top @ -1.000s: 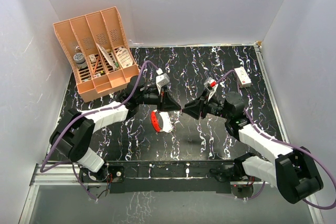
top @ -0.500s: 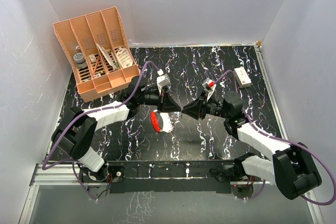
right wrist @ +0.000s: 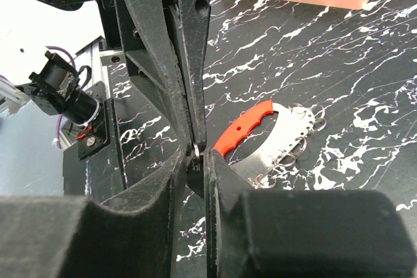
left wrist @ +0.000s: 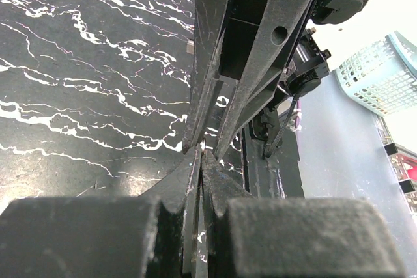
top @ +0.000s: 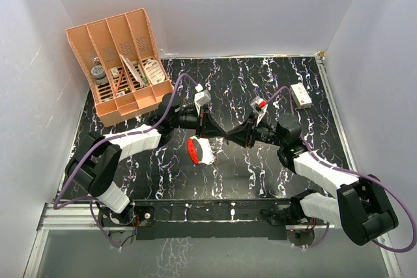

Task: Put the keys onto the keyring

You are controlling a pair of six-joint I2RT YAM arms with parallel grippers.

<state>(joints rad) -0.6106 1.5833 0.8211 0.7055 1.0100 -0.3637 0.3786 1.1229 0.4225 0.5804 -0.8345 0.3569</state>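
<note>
Above the black marbled table (top: 163,180), the left gripper (left wrist: 199,155), fingers pressed together, pinches the keys (right wrist: 195,152) at its tip. The right gripper (right wrist: 195,162) straddles the same spot with a narrow gap, and whether it grips cannot be told. The keyring (top: 201,150) lies flat on the table below, apart from both grippers, so a mistimed handover could let the tiny keys slip and drop.
</note>
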